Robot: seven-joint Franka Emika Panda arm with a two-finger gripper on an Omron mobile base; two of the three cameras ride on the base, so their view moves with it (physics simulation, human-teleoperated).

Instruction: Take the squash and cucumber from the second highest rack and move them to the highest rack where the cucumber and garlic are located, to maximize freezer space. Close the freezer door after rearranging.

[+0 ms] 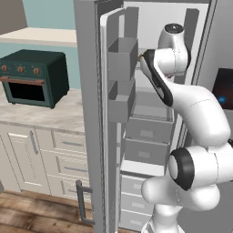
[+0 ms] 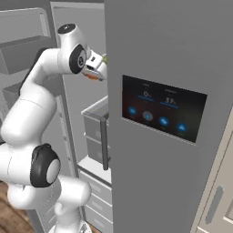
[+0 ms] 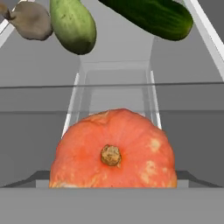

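The orange squash (image 3: 113, 153), stem end facing the camera, fills the bottom of the hand view, right at my fingers and hiding them. My gripper (image 2: 94, 73) is inside the freezer (image 1: 150, 91) at upper-shelf height, shut on the squash, whose orange edge (image 2: 92, 76) shows under the hand. Beyond the squash, on the pale highest rack (image 3: 117, 46), lie the beige-brown garlic (image 3: 29, 19), a light green oblong vegetable (image 3: 73, 24) and a long dark green cucumber (image 3: 151, 15). The freezer door (image 1: 91, 113) stands wide open to the left.
Boxy grey bins (image 1: 122, 59) on the door's lining sit close to my forearm. Grey-fronted drawers (image 1: 145, 132) lie below the shelves. The other door with the blue-lit panel (image 2: 164, 113) stands shut on the right. A dark green oven (image 1: 34, 77) sits on the left counter.
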